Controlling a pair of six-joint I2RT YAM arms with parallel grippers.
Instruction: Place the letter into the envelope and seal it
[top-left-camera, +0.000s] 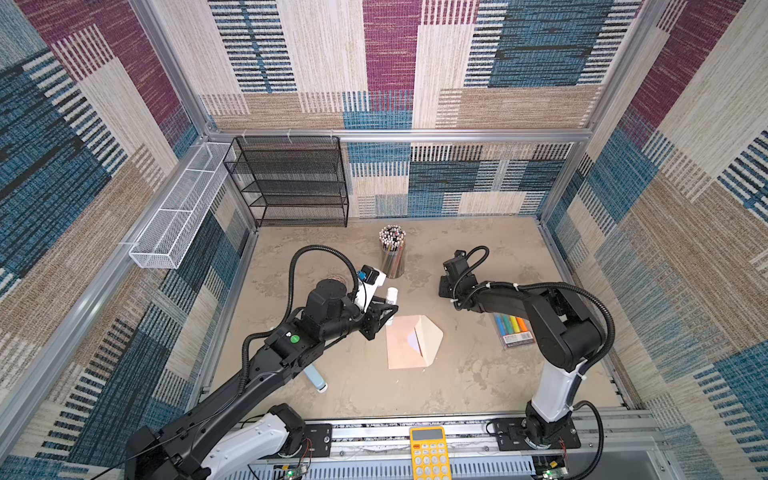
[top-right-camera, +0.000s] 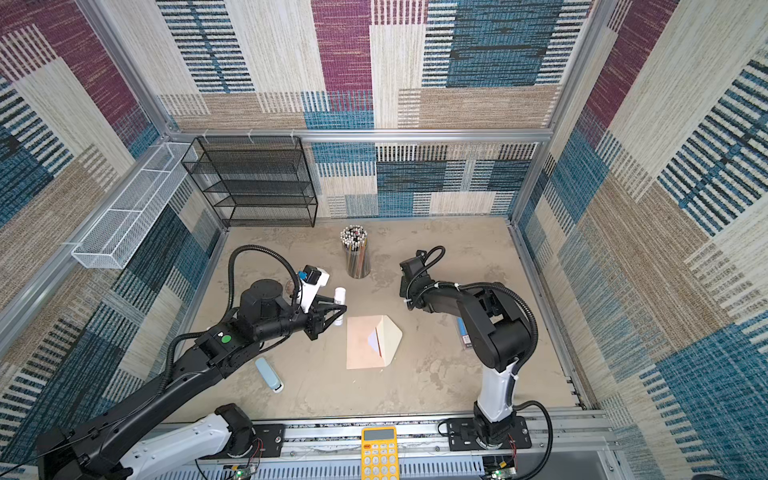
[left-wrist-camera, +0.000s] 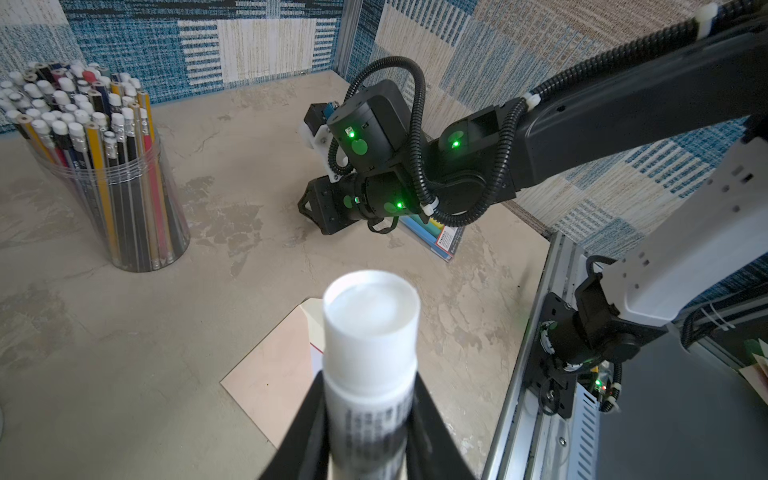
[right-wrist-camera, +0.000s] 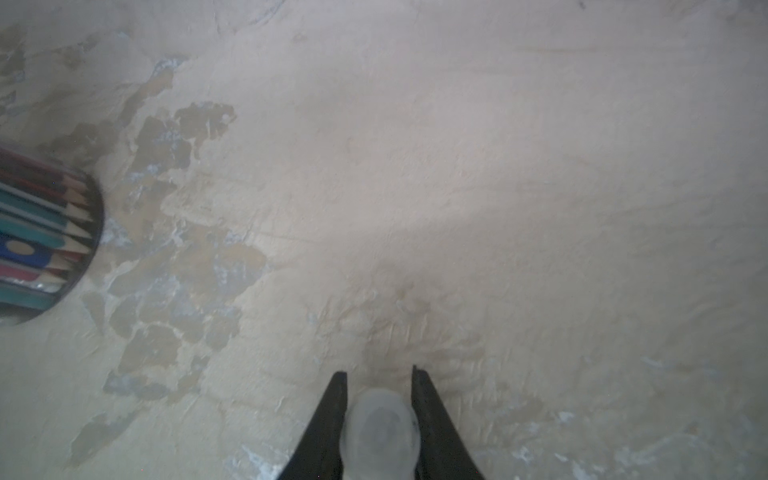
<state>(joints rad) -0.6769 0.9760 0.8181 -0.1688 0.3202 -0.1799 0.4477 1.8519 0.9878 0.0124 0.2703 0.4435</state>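
Currently, a clear cup (left-wrist-camera: 124, 216) of pencils (left-wrist-camera: 70, 104) stands beyond the left gripper (left-wrist-camera: 369, 380), which clamps a white glue stick (left-wrist-camera: 370, 320), print blurred. The envelope (top-left-camera: 403, 347), letter (top-left-camera: 414, 341) inside, lies beside that gripper; the right gripper (right-wrist-camera: 379, 374) pinches a translucent cap (right-wrist-camera: 380, 432)

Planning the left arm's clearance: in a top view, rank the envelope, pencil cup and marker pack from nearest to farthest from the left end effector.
From the left end effector:
1. Envelope, just beside it, frontward.
2. Pencil cup, behind it.
3. Marker pack, far right.
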